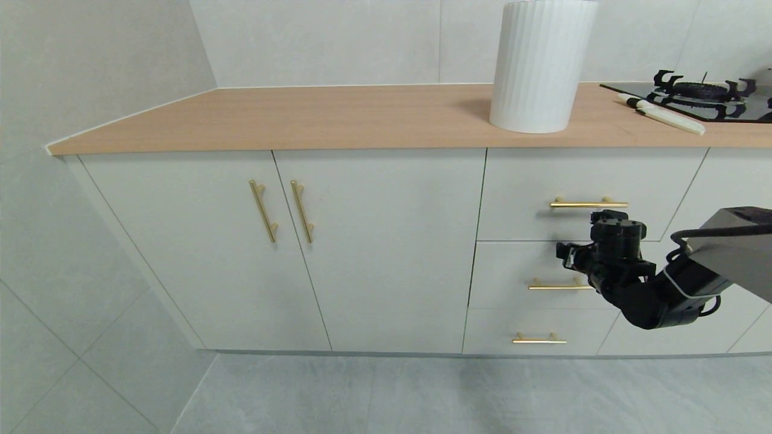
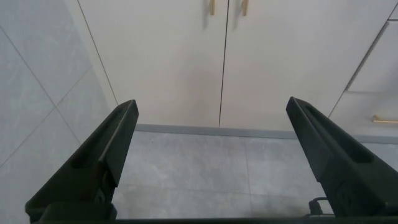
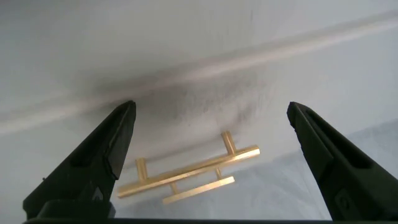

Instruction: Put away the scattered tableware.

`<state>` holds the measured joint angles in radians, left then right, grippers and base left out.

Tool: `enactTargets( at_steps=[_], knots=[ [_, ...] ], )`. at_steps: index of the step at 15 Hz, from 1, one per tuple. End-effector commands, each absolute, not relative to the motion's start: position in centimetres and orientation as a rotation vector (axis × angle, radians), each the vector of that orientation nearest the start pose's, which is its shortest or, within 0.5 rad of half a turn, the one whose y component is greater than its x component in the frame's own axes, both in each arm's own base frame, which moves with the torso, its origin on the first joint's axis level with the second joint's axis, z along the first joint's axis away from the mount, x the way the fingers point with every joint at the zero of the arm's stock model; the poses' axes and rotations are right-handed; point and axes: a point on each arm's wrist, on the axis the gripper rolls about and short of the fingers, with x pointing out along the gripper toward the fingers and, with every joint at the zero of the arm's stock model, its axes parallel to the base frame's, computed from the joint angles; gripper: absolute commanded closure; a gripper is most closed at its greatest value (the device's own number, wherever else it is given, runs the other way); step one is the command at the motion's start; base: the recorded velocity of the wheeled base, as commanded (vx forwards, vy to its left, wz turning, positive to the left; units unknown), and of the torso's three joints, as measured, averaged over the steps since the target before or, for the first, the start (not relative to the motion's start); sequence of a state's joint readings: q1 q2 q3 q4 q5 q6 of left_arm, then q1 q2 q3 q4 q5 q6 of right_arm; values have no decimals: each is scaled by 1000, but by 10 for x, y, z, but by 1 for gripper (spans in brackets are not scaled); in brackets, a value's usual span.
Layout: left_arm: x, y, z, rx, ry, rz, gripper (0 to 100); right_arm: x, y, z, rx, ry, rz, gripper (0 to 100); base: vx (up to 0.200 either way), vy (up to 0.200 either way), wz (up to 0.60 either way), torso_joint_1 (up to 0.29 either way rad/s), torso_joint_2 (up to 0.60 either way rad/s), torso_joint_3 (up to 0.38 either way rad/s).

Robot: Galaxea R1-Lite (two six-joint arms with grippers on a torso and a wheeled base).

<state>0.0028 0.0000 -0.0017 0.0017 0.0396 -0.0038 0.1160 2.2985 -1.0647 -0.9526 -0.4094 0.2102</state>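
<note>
The left gripper (image 2: 211, 106) hangs released, fingers wide apart, facing the grey floor tiles (image 2: 186, 180) and 2 pale cabinet doors (image 1: 241, 253) with vertical gold bar handles (image 1: 263, 211). On the wooden countertop (image 1: 301, 117) stands a tall white ribbed cylindrical container (image 1: 538, 66). Below it, the right gripper (image 1: 567, 254) is likewise released, fingers spread before the middle drawer (image 1: 512, 271) of 3, just above its gold drawer handle (image 1: 560, 286). Farthest right, a cream-bladed, black-handled knife (image 1: 660, 114) lies on the countertop just beside the black gas hob (image 1: 705, 93).
</note>
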Motion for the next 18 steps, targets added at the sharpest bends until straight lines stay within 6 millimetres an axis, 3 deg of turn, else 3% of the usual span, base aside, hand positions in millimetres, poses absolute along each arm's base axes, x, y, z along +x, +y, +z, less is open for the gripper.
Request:
enactTargets(
  at_steps=[1, 6, 8, 11, 16, 17, 18],
  knots=[
    [-23, 1, 76, -5, 1, 43, 0, 423, 40, 56, 134, 240, -320, 0, 0, 0, 0, 0, 0, 0],
    [-23, 1, 76, -5, 1, 43, 0, 409, 39, 72, 135, 234, -313, 0, 0, 0, 0, 0, 0, 0],
    [-23, 1, 76, -5, 1, 43, 0, 382, 36, 118, 141, 159, -295, 0, 0, 0, 0, 0, 0, 0],
    [-23, 1, 76, -5, 1, 43, 0, 298, 26, 178, 170, 49, -288, 0, 0, 0, 0, 0, 0, 0],
    [-23, 1, 76, -5, 1, 43, 0, 140, 7, 218, 20, -167, -293, 0, 0, 0, 0, 0, 0, 0],
    [-23, 1, 76, -5, 1, 43, 0, 113, 4, 221, -24, -216, -303, 0, 0, 0, 0, 0, 0, 0],
    [-23, 1, 76, -5, 1, 43, 0, 103, 3, 222, -34, -236, -305, 0, 0, 0, 0, 0, 0, 0]
  ],
)
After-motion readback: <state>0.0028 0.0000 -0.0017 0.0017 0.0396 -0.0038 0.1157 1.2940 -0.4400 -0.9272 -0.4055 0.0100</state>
